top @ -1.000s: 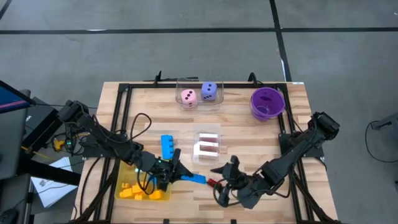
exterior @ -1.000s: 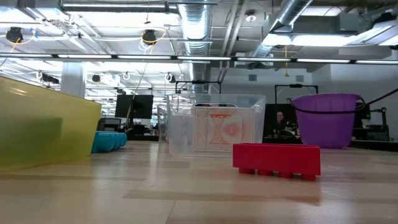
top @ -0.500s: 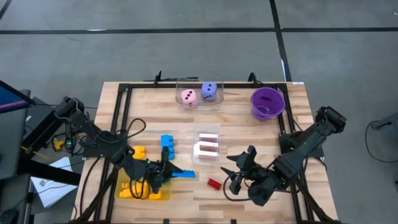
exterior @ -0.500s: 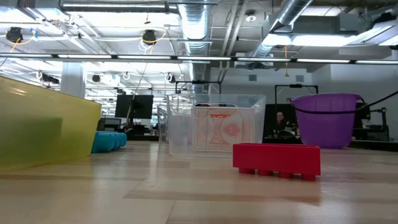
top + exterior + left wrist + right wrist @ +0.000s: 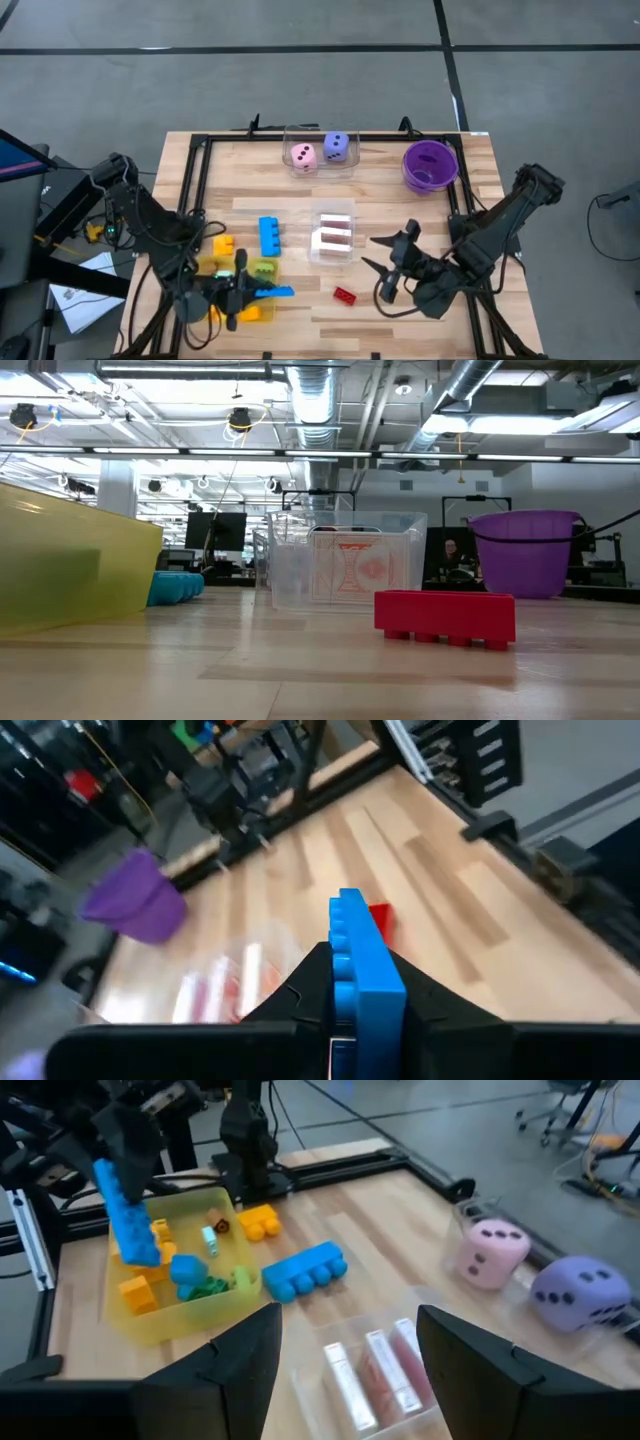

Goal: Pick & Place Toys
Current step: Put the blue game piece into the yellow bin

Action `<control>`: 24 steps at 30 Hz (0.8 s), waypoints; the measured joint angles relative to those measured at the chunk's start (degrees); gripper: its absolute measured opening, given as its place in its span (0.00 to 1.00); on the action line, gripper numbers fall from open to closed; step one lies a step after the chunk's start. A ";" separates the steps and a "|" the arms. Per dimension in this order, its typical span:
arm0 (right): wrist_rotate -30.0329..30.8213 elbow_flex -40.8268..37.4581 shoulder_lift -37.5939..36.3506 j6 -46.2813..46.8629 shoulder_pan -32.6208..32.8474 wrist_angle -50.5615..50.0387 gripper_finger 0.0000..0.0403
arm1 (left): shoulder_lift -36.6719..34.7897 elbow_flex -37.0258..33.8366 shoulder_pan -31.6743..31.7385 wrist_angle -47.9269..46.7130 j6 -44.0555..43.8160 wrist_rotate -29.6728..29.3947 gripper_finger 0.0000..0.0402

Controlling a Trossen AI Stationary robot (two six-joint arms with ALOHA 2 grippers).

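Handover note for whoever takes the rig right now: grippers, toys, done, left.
Left gripper: shut on a long blue brick, at the yellow tray.
Right gripper: open, empty, right of the card box.
Toys: red brick loose on the table near the front edge; another blue brick and an orange brick lie behind the tray; pink die and purple die in the back clear box.
Done: several small pieces lie in the tray.
Left: drop the held brick, collect the loose ones.
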 joint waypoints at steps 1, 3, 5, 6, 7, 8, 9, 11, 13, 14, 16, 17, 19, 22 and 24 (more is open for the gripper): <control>0.16 0.00 -0.40 -0.73 0.00 -0.02 0.56 | 0.00 0.00 -0.66 -1.24 -2.28 -0.04 0.10; 0.84 0.00 -1.17 -1.92 0.00 -0.02 0.56 | 0.00 0.00 -1.88 -4.43 -7.65 -0.04 0.11; 1.50 0.00 -1.70 -2.91 0.00 -0.15 0.56 | 0.00 0.00 -2.76 -8.55 -14.08 -0.04 0.11; 1.79 0.00 -1.92 -3.58 0.00 -0.15 0.56 | 0.00 0.00 -3.12 -10.62 -17.30 -0.02 0.10; 2.20 0.00 -2.05 -4.21 0.00 -0.15 0.56 | 0.00 0.00 -3.48 -12.50 -20.26 -0.02 0.09; 2.45 0.02 -2.09 -4.77 -0.03 -0.12 0.56 | 0.00 0.00 -3.89 -14.21 -23.20 0.15 0.09; 2.56 0.02 -2.09 -5.23 -0.31 -0.15 0.56 | 0.00 0.00 -4.29 -15.67 -25.75 0.78 0.09; 2.50 0.02 -2.07 -6.23 -0.88 -0.17 0.56 | 0.00 0.00 -4.98 -17.69 -30.18 2.97 0.09; 2.50 0.02 -2.07 -6.64 -1.65 -0.16 0.56 | 0.00 0.00 -5.81 -18.90 -34.21 4.77 0.10; 2.46 0.02 -2.07 -6.80 -2.12 -0.20 0.56 | 0.00 0.00 -6.20 -19.41 -35.85 5.21 0.11; 2.25 0.02 -2.07 -7.55 -3.03 -0.24 0.56 | 0.00 0.00 -6.93 -20.22 -39.21 6.00 0.11; 2.23 0.02 -2.07 -7.66 -3.40 -0.33 0.56 | 0.00 0.00 -7.23 -20.88 -41.00 6.24 0.10; 2.16 0.02 -2.07 -8.07 -4.05 -0.42 0.56 | 0.00 0.00 -7.80 -22.40 -44.52 7.59 0.09; 2.11 0.02 -2.07 -9.05 -4.62 -0.40 0.56 | 0.00 0.00 -8.70 -25.36 -50.89 8.62 0.09; 2.10 0.02 -2.05 -9.53 -4.93 -0.40 0.56 | 0.00 0.00 -9.01 -27.86 -55.23 8.77 0.10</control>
